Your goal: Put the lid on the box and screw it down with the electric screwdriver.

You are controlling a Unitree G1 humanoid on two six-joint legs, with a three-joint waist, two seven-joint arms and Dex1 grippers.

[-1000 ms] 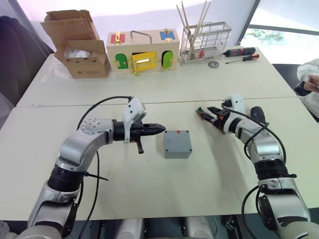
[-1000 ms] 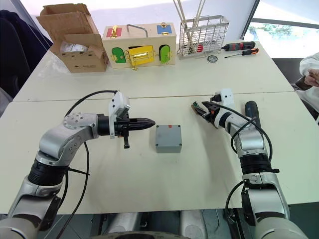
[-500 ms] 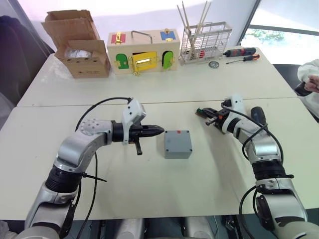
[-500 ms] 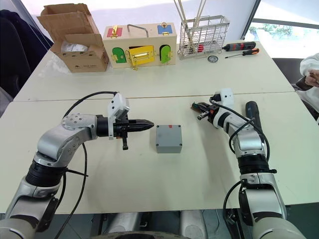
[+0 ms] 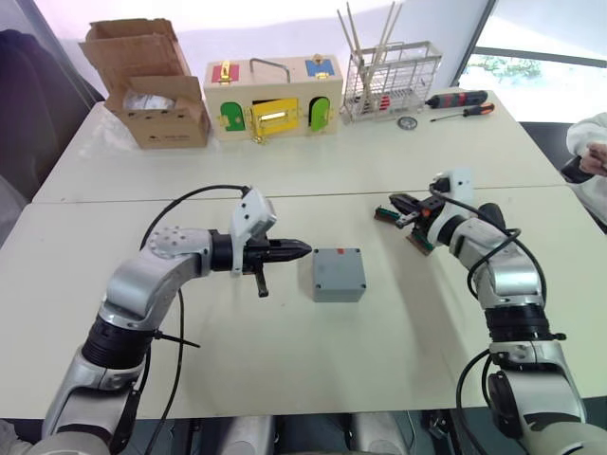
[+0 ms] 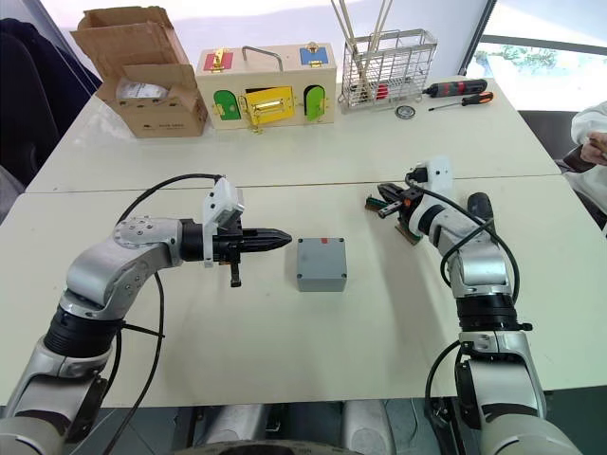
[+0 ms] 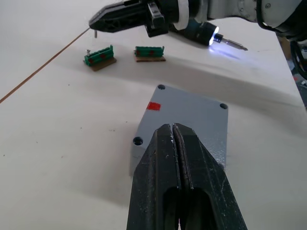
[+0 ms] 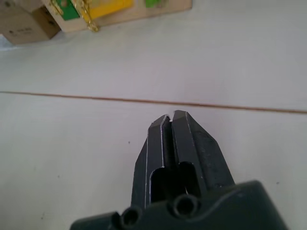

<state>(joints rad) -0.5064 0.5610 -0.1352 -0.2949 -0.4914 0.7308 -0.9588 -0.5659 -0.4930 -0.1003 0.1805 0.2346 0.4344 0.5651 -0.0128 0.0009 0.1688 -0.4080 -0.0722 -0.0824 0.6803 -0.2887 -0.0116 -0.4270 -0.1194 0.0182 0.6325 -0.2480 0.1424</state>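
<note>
The box (image 5: 338, 274) sits at the centre of the head view on the near table (image 5: 285, 360), lid (image 7: 192, 115) on top, a small red mark near its far edge. The left gripper (image 5: 305, 249), fingers clenched together and holding nothing, points at the box from the left of the frame, just beside it and apart from it. To the right of centre the right gripper (image 5: 396, 201) is likewise clenched and empty, hovering over two small green terminal blocks (image 7: 100, 56). Just past it, toward the right edge, lies the electric screwdriver (image 6: 477, 207), its tip lit in the left wrist view.

Along the top of the frame stand an open cardboard box (image 5: 152, 85) with something pale inside and illegible print, a wooden box (image 5: 272, 98) with coloured doors, and a wire basket (image 5: 389, 81) holding sticks.
</note>
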